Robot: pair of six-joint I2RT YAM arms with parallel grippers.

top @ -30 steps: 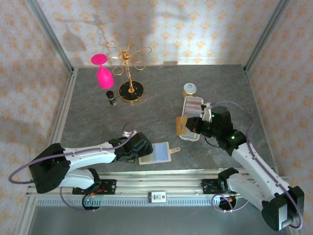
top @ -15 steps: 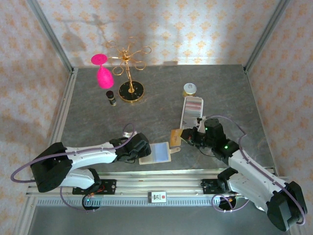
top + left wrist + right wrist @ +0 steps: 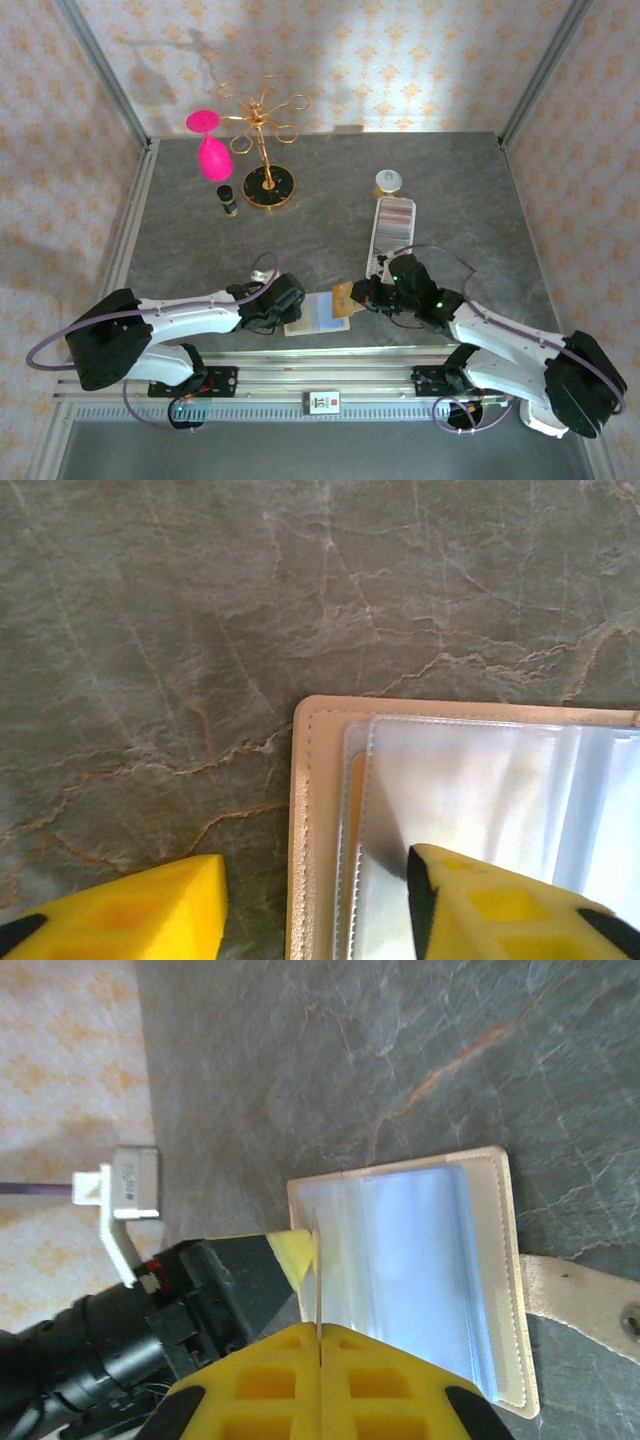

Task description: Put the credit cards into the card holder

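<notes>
**Desk:** What is the right gripper (image 3: 365, 296) doing?

**Photographer:** Its fingers are clamped on one card (image 3: 345, 297), which hangs tilted at the right edge of the holder (image 3: 318, 315). From the right wrist the card shows edge-on as a thin line above the closed yellow pads (image 3: 360, 1370).

**Desk:** And the holder?

**Photographer:** It lies spread flat on the table (image 3: 450, 180), close to the arm bases, with its clear sleeves (image 3: 470, 780) facing up. The left gripper (image 3: 315, 905) straddles its left edge with fingers apart, one over the sleeves and one over bare stone.

**Desk:** What makes this step go well?

**Photographer:** I would lower the card to a shallow angle, square its leading edge to a sleeve mouth and slide it in slowly. I cannot tell which side the mouth opens on. The left gripper should pin the holder so it does not skid. Release only once the card is seated. More cards wait in the tray (image 3: 380, 250).
</notes>
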